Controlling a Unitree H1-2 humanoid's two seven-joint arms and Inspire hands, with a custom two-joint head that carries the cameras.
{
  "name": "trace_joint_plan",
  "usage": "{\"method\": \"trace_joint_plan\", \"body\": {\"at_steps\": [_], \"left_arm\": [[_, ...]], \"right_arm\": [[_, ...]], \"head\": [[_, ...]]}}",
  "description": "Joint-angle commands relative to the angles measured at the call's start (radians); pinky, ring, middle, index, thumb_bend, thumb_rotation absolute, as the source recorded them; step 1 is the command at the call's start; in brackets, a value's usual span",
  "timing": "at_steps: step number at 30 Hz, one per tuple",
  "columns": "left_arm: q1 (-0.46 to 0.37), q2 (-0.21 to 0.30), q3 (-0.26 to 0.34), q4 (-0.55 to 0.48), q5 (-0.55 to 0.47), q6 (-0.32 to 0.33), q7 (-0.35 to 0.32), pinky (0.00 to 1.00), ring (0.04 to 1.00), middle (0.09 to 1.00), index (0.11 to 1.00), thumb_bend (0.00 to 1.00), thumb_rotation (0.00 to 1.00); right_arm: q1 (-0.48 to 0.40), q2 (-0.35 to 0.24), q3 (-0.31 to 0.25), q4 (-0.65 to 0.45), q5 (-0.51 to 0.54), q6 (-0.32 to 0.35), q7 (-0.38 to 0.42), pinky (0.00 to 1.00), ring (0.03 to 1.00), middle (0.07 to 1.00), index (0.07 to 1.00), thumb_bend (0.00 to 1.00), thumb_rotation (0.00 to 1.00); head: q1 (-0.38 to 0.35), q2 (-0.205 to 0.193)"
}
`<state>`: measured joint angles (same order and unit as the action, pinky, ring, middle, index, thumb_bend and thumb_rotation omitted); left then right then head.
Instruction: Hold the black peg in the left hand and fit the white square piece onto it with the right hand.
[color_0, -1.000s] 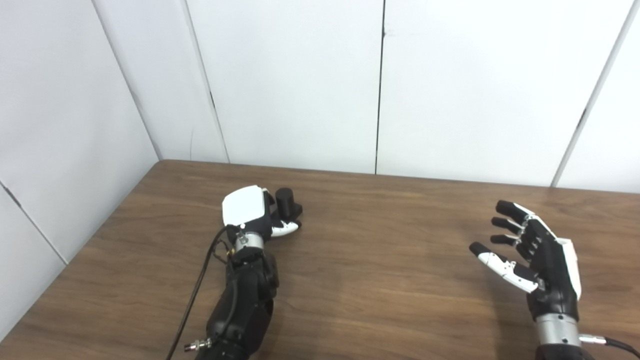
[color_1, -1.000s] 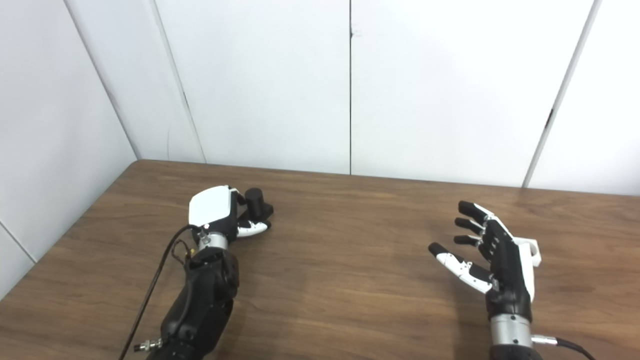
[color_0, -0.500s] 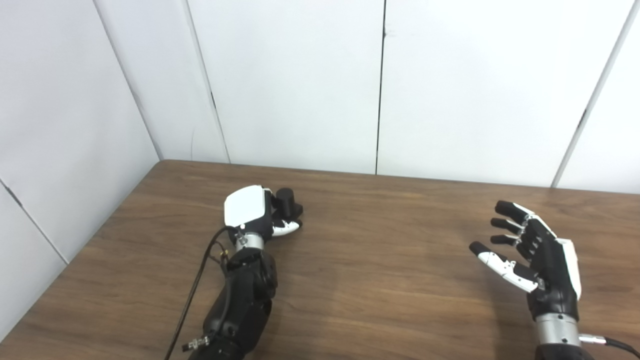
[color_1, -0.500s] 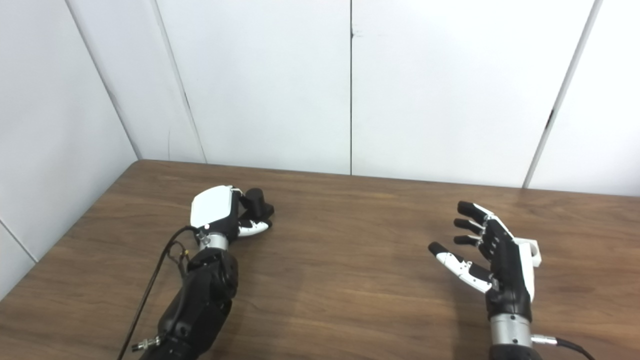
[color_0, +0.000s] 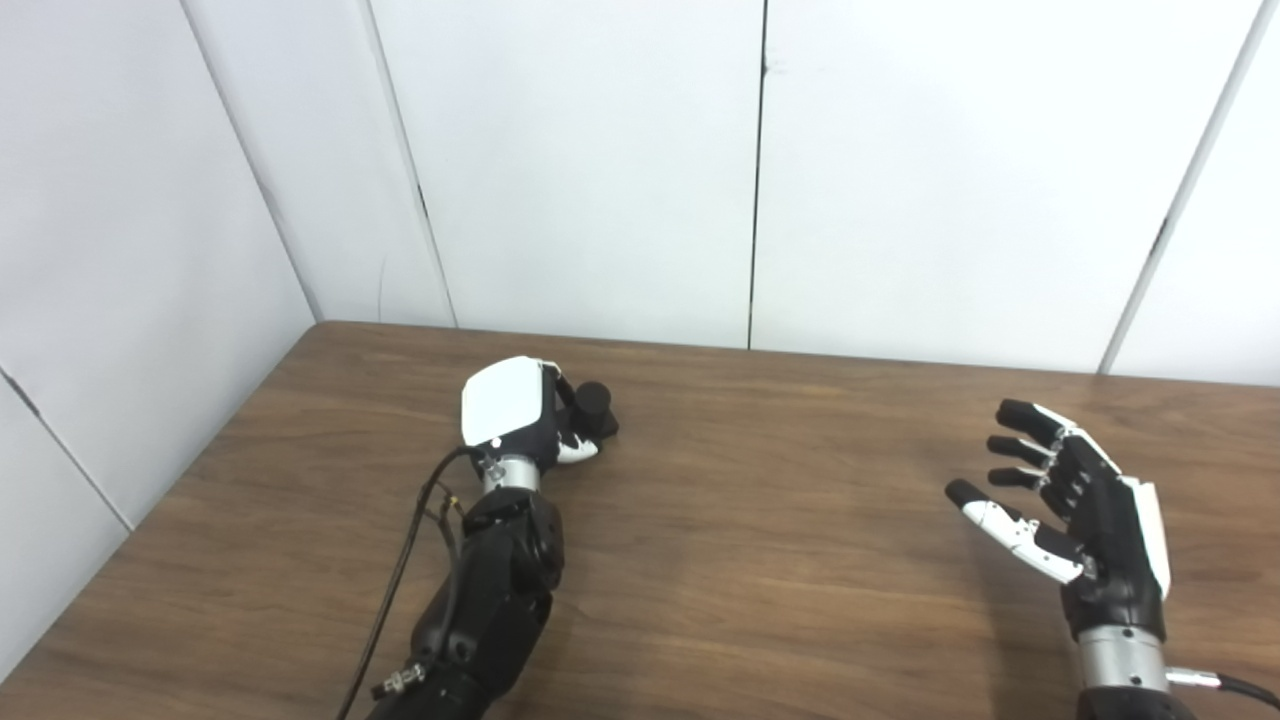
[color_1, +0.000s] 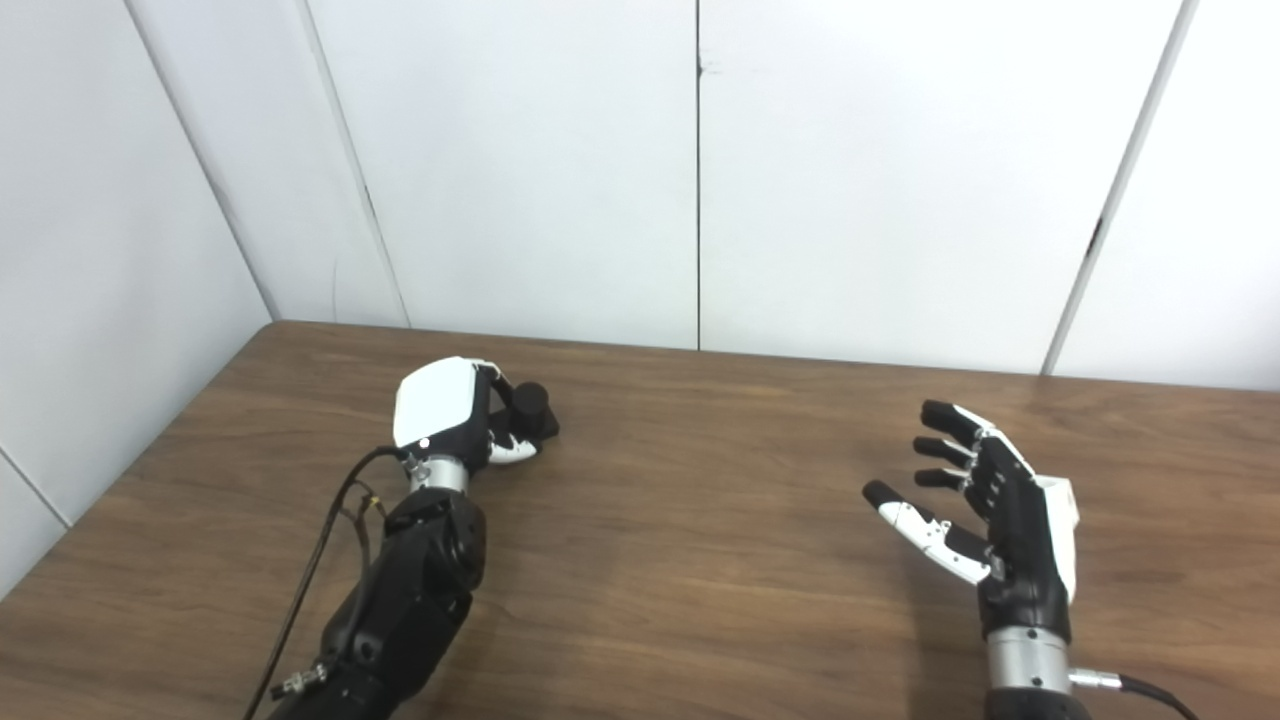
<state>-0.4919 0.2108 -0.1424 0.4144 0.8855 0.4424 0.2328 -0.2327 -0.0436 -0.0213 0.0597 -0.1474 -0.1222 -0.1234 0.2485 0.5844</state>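
My left hand (color_0: 520, 415) is at the table's far left, shut on the black peg (color_0: 593, 402). The peg's round end sticks out to the right past the fingers and is tilted. My right hand (color_0: 1070, 500) hovers over the right side of the table, open, fingers spread, palm facing left, holding nothing. The white square piece lies behind the right hand. In the right eye view only a white sliver at the hand's right edge may belong to it, and I cannot tell it from the hand's white back.
The brown wooden table (color_0: 760, 560) runs up to white wall panels at the back and left. A black cable (color_0: 400, 590) hangs along the left forearm. A wide stretch of bare wood separates the two hands.
The left hand has closed tighter on the peg, shifted slightly right and away, and tilted the peg slightly. The right hand has barely moved, now covering more of the white piece.
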Motion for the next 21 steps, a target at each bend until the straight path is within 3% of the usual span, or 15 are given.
{"method": "trace_joint_plan", "body": {"at_steps": [1, 5, 13, 21], "left_arm": [[0.013, 0.038, 0.005, -0.002, -0.047, -0.034, -0.009, 0.84, 0.868, 0.821, 0.484, 0.51, 0.07], [0.035, 0.064, 0.005, -0.033, -0.161, -0.148, -0.06, 0.89, 0.882, 0.833, 0.485, 0.51, 0.08], [0.05, 0.136, -0.007, -0.055, -0.368, -0.374, -0.197, 0.85, 0.904, 0.868, 0.491, 0.52, 0.08], [0.039, 0.178, -0.026, -0.021, -0.494, -0.575, -0.318, 0.81, 0.913, 0.883, 0.497, 0.52, 0.08]], "right_arm": [[-0.03, 0.004, -0.002, -0.038, -0.006, -0.015, -0.007, 0.58, 0.705, 0.77, 0.735, 0.65, 0.15], [-0.031, 0.005, -0.002, -0.038, -0.004, -0.019, -0.006, 0.59, 0.711, 0.772, 0.737, 0.64, 0.14], [-0.03, 0.006, 0.001, -0.042, -0.017, -0.014, -0.011, 0.58, 0.708, 0.767, 0.736, 0.64, 0.16], [-0.033, 0.014, -0.002, -0.041, -0.018, -0.01, -0.015, 0.57, 0.703, 0.759, 0.731, 0.64, 0.15]], "head": [[-0.001, 0.001], [-0.01, 0.004], [-0.025, 0.006], [-0.056, 0.007]]}}
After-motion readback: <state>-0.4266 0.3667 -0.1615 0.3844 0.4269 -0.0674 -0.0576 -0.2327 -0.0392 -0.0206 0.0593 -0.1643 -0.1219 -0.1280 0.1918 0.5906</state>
